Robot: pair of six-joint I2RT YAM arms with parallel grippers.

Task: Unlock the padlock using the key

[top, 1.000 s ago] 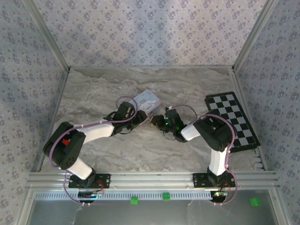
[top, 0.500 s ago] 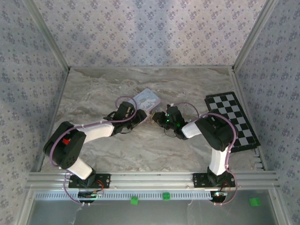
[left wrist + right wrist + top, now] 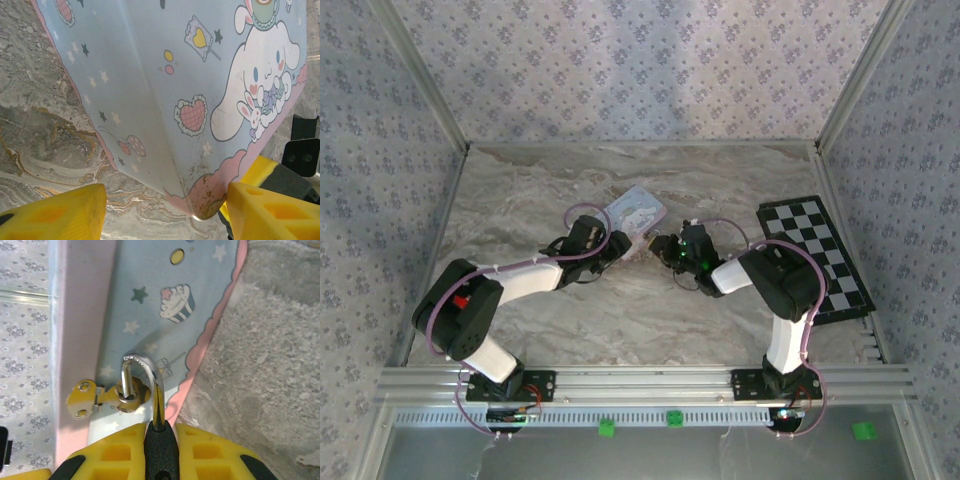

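Observation:
The padlock (image 3: 161, 452) is a small black body with a chrome shackle (image 3: 152, 377). The shackle passes through the gold hasp (image 3: 120, 394) on the side of the pale blue cartoon tin (image 3: 150, 300). My right gripper (image 3: 161, 432) is shut on the padlock body, yellow fingers (image 3: 112, 455) pressed on both sides. In the top view the tin (image 3: 636, 212) lies mid-table, with the right gripper (image 3: 665, 246) at its near-right corner. My left gripper (image 3: 165, 212) is open around the tin's lower corner (image 3: 200, 195). Its right finger (image 3: 272, 212) touches the tin and its left finger (image 3: 55, 215) stands apart.
A black-and-white chessboard (image 3: 815, 255) lies flat at the right edge of the marble table (image 3: 540, 190), close behind the right arm's elbow. Patterned walls and aluminium rails (image 3: 650, 380) enclose the table.
The right gripper has crept away from the bases toward the tin, keeping hold of the padlock. The tin has shifted slightly up and right. The left arm has barely moved.

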